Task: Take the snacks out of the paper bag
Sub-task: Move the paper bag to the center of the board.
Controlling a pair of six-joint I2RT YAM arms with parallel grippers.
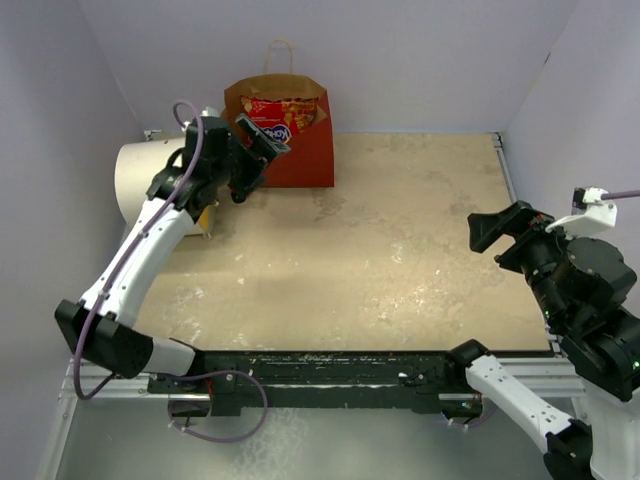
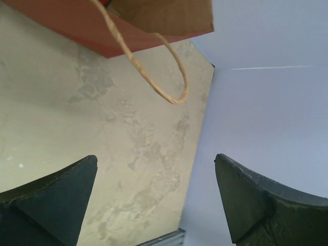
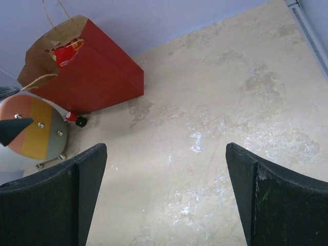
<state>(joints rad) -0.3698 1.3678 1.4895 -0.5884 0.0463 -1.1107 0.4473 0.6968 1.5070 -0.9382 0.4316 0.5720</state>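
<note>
The red paper bag (image 1: 300, 150) stands at the back of the table, its brown mouth open upward. The large red packet (image 1: 283, 112) with its blue logo shows inside it. My left gripper (image 1: 265, 140) is open and empty, held at the left side of the bag's mouth. In the left wrist view (image 2: 156, 171) the bag's red side, part of its brown mouth and a tan cord handle (image 2: 171, 95) show above the fingers. My right gripper (image 1: 492, 232) is open and empty, far right. The right wrist view (image 3: 166, 174) shows the bag (image 3: 97, 72) and packet (image 3: 65, 52). Other snacks are hidden.
A white cylinder with an orange end (image 1: 140, 180) lies left of the bag, also in the right wrist view (image 3: 33, 130). A small red-capped black bottle (image 3: 77, 119) lies by the bag's base. Walls close in the table at the back and both sides.
</note>
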